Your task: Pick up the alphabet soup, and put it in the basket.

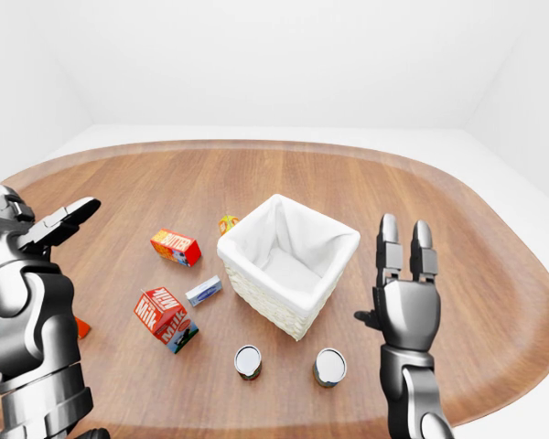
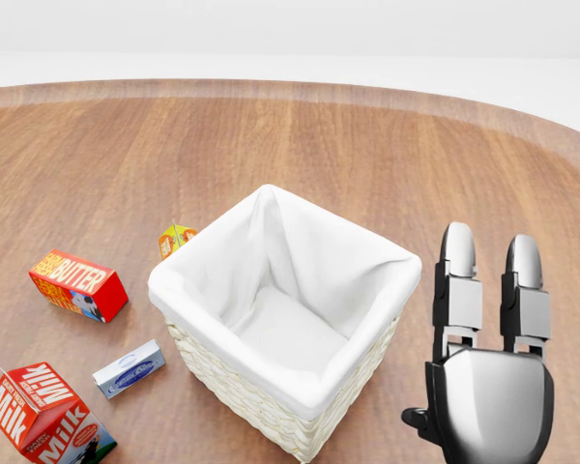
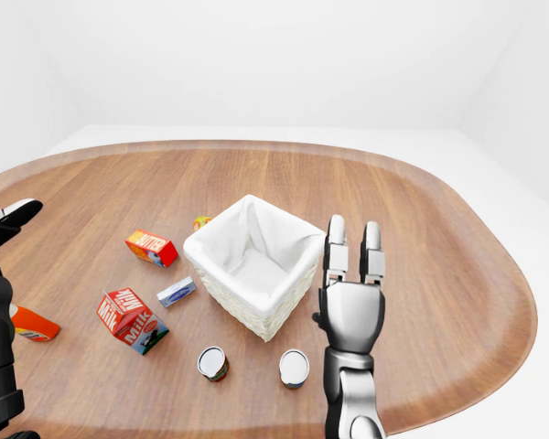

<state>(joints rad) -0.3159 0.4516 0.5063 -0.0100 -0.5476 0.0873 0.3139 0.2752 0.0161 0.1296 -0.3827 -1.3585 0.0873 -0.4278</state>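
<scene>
Two cans stand lid up near the bottom of the left-eye view, one (image 1: 248, 362) left of the other (image 1: 329, 367); their labels are too small to tell which is the alphabet soup. Above them sits the white-lined wicker basket (image 1: 265, 297), with nothing inside. My right hand (image 1: 398, 265) is raised to the right of the basket and above the right can, fingers straight up and open, its back toward the camera. At the view's left edge my left hand (image 1: 46, 224) is also raised and open, holding nothing.
Left of the basket lie a red butter box (image 1: 176, 247), a milk carton (image 1: 166, 319), a small blue-white box (image 1: 203, 291) and a small orange carton (image 1: 227, 223). An orange carton (image 3: 32, 324) lies by my left arm. The oval wooden table (image 1: 457, 219) ends just below the cans.
</scene>
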